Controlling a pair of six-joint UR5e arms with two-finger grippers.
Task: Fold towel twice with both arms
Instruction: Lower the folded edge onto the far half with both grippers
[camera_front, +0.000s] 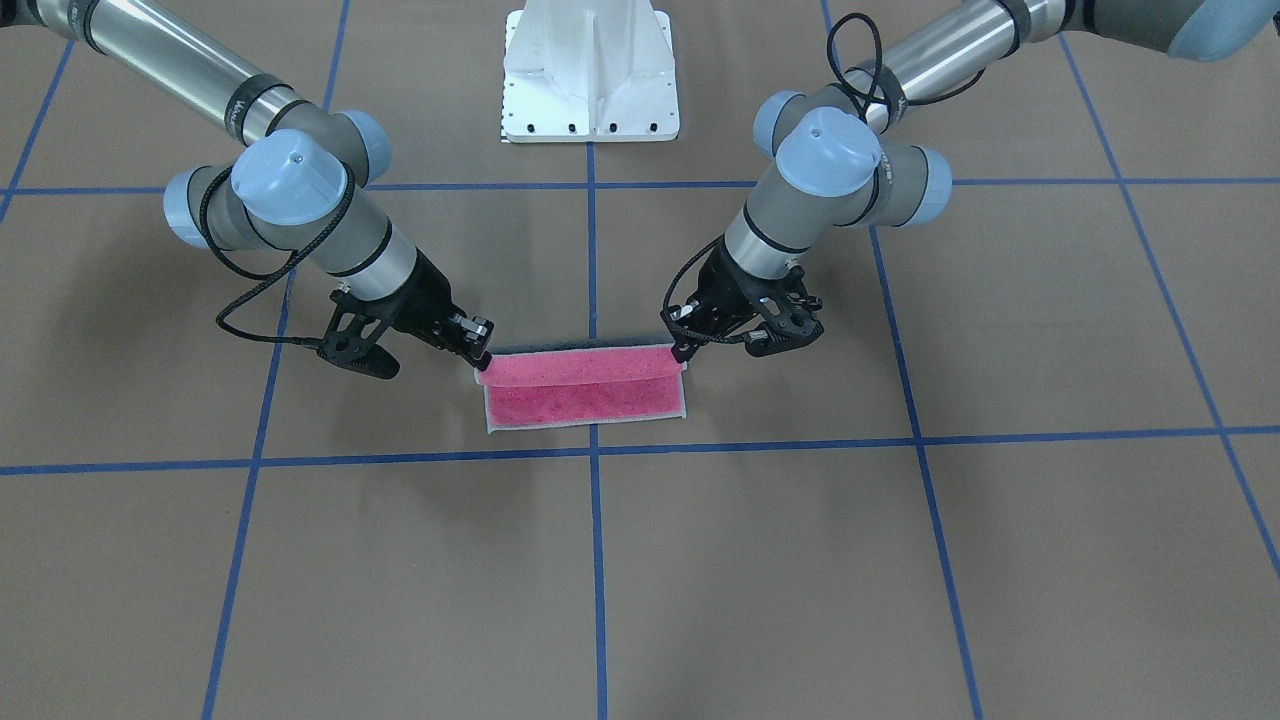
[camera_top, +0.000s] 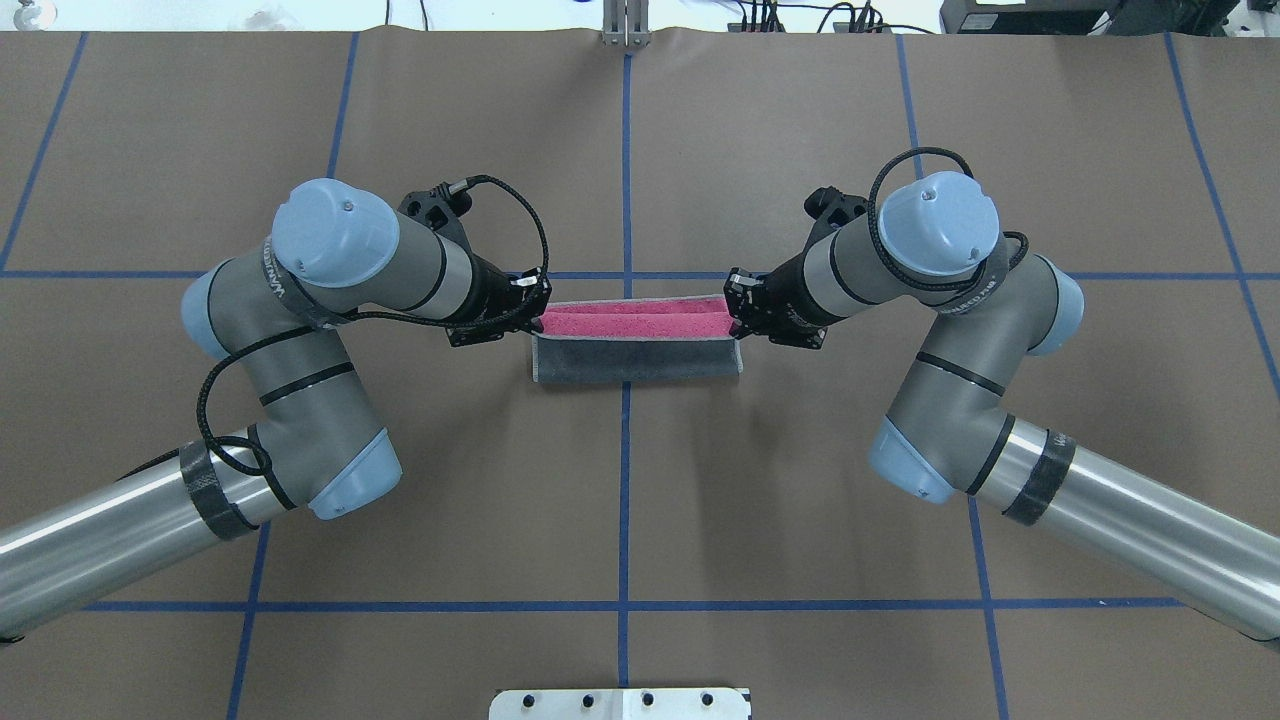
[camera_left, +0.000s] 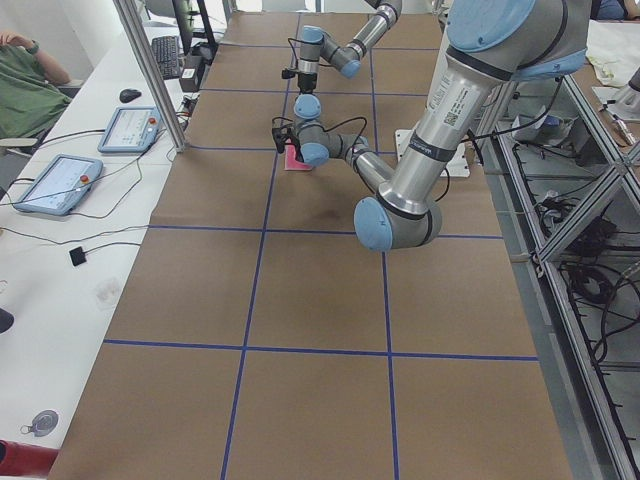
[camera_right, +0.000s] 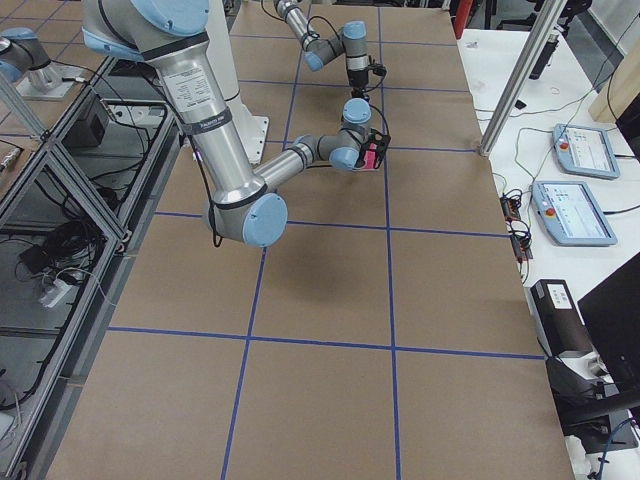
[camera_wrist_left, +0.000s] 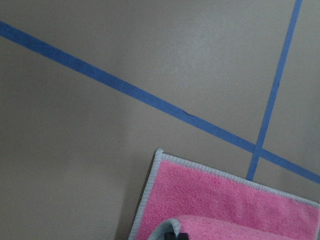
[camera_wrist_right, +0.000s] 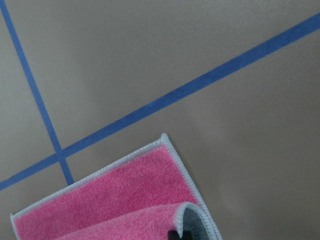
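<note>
On the bench (camera_top: 800, 500), the left gripper (camera_top: 537, 318) and right gripper (camera_top: 738, 322) each clench a corner of the towel (camera_top: 637, 360), its edge curled over the pink face.

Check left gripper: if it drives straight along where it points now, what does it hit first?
Probably the towel itself: the left gripper, shut on the raised corner, slants down and inward over the flat pink layer, with the table right beneath. Exact depth is unclear.
</note>
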